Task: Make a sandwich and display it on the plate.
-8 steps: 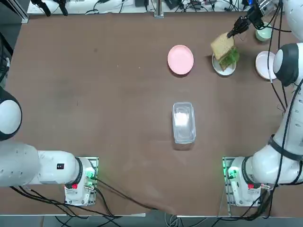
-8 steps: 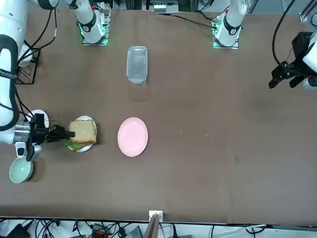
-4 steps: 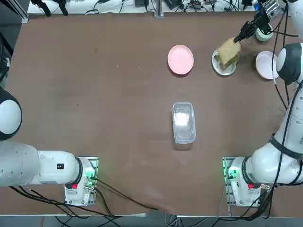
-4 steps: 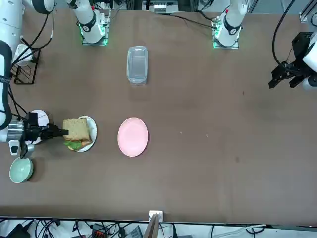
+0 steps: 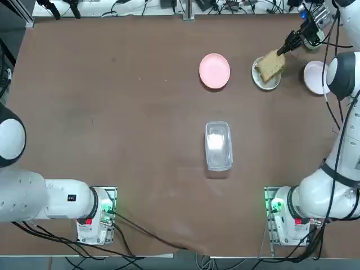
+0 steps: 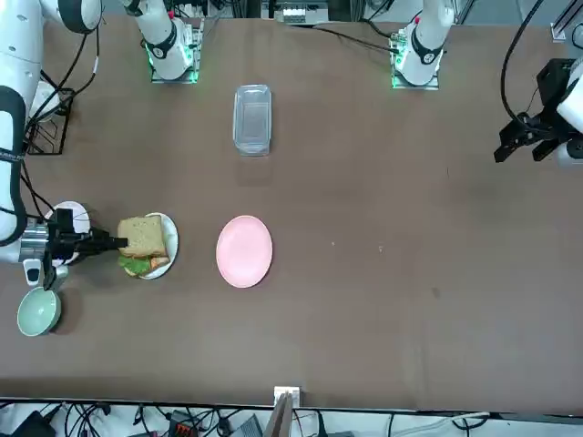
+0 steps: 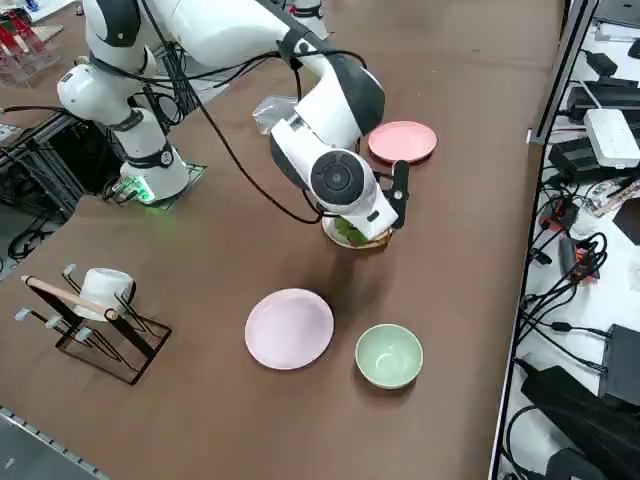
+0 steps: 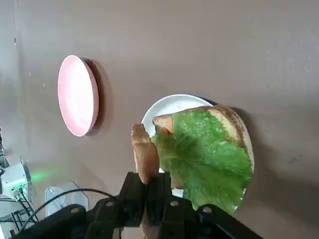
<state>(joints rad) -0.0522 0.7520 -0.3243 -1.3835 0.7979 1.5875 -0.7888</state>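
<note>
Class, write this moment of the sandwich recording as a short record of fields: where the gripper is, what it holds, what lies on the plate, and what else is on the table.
right gripper: at the far right of the table, beside the white plate, shut on the top bread slice
top bread slice: held on edge above the plate, not yet laid flat
on the plate: bottom bread slice covered by a lettuce leaf, orange filling showing at one edge
sandwich stage: open, top slice not yet on
nearby: pink plate, clear container, pale-green bowl
</note>
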